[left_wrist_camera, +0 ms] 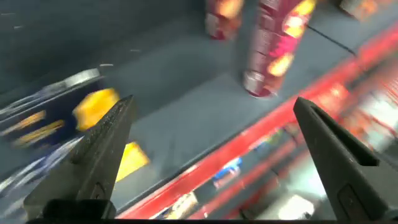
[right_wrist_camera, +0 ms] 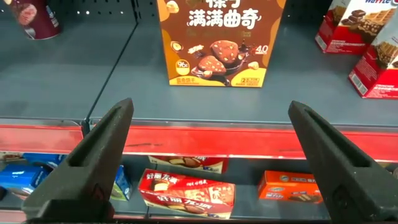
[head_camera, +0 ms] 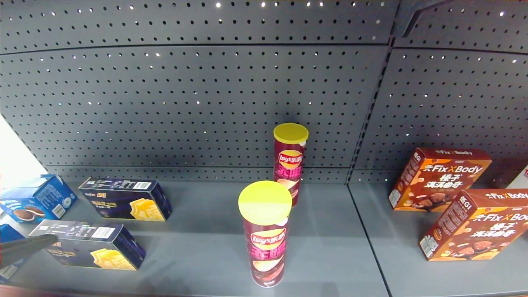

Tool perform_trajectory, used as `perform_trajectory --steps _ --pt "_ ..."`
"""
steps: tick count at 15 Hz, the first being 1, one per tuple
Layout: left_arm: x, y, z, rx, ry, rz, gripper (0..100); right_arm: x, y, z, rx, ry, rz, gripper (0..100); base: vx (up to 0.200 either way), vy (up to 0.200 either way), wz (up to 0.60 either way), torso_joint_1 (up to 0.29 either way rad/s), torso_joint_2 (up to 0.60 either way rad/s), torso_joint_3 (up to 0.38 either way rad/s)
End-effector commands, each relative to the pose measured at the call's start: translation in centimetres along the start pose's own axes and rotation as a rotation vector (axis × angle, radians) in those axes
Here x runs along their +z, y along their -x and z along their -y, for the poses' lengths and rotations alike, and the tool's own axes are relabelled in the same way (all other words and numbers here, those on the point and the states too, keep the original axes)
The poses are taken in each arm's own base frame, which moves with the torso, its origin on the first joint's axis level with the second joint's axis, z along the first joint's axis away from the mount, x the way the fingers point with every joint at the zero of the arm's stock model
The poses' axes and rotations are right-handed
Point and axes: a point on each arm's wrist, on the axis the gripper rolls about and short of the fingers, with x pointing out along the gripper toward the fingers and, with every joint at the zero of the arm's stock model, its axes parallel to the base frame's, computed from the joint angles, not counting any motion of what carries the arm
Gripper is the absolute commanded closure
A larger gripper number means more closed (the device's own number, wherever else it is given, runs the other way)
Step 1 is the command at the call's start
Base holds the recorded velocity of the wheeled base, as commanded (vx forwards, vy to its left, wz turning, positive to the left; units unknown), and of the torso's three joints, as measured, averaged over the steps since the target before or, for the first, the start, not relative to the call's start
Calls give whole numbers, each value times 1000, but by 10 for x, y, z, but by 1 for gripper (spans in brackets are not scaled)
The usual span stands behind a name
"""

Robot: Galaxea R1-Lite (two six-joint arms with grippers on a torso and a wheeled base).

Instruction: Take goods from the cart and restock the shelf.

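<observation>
Two maroon chip cans with yellow lids stand on the grey shelf (head_camera: 198,247): the front can (head_camera: 266,233) near the shelf's edge, the rear can (head_camera: 290,161) behind it by the pegboard. In the left wrist view my left gripper (left_wrist_camera: 214,165) is open and holds nothing. It hovers at the shelf's front edge, left of the front can (left_wrist_camera: 273,50) and beside a dark blue box (left_wrist_camera: 62,118). One of its fingers (head_camera: 27,247) shows at the left in the head view. My right gripper (right_wrist_camera: 214,168) is open and holds nothing, in front of an orange box (right_wrist_camera: 217,40).
Two dark blue boxes (head_camera: 126,199) (head_camera: 88,244) and blue cookie boxes (head_camera: 37,198) lie at the left. Orange boxes (head_camera: 439,179) (head_camera: 474,225) stand at the right. A red rail (right_wrist_camera: 249,140) edges the shelf, and a lower shelf holds more boxes (right_wrist_camera: 189,193). Red boxes (right_wrist_camera: 367,37) sit further right.
</observation>
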Motion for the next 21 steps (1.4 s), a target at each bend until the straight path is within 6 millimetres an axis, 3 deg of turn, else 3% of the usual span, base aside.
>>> perform_trajectory --steps 1,2,3,8,14,21 --pt "1 -44 -5 -96 -7 -106 0 0 0 0 1 0 -2 0 0 0 0 0 0 0" --pt "4 -76 -11 -102 -13 -122 0 0 0 0 1 0 -2 0 0 0 0 0 0 0" --pt "3 -94 -14 -102 -36 -123 0 0 0 0 1 0 -2 0 0 0 0 0 0 0" --pt "-16 -157 -26 -88 -131 -202 0 0 0 0 1 0 -2 0 0 0 0 0 0 0" --pt "-39 -164 -24 -138 -232 -289 0 0 0 0 1 0 -2 0 0 0 0 0 0 0" --pt "-39 -173 -24 -147 -232 -296 0 0 0 0 1 0 -2 0 0 0 0 0 0 0"
